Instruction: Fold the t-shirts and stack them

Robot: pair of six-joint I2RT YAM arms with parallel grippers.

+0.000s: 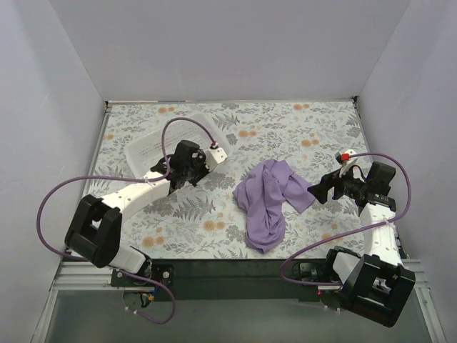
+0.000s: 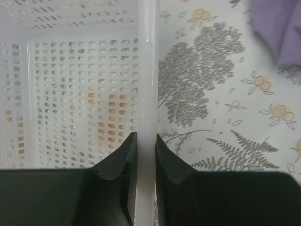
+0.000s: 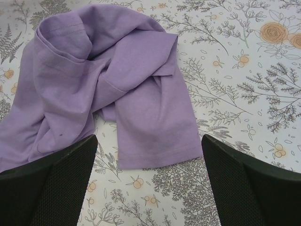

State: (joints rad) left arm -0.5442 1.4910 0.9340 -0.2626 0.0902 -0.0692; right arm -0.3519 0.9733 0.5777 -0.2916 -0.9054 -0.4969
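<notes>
The lavender-purple t-shirt lies crumpled on the flowered table, a little right of centre. In the right wrist view a sleeve of the t-shirt lies flat, its hem pointing at the wrist. My right gripper hovers just right of that sleeve, jaws wide open with only the hem and tablecloth between them. My left gripper is at the white basket, shut on the basket's right rim. A corner of the t-shirt shows at the top right of the left wrist view.
The white mesh basket stands at the back left of the table, with pale walls round the left, back and right. Purple cables loop off both arms. A dark rail with the arm bases runs along the near edge.
</notes>
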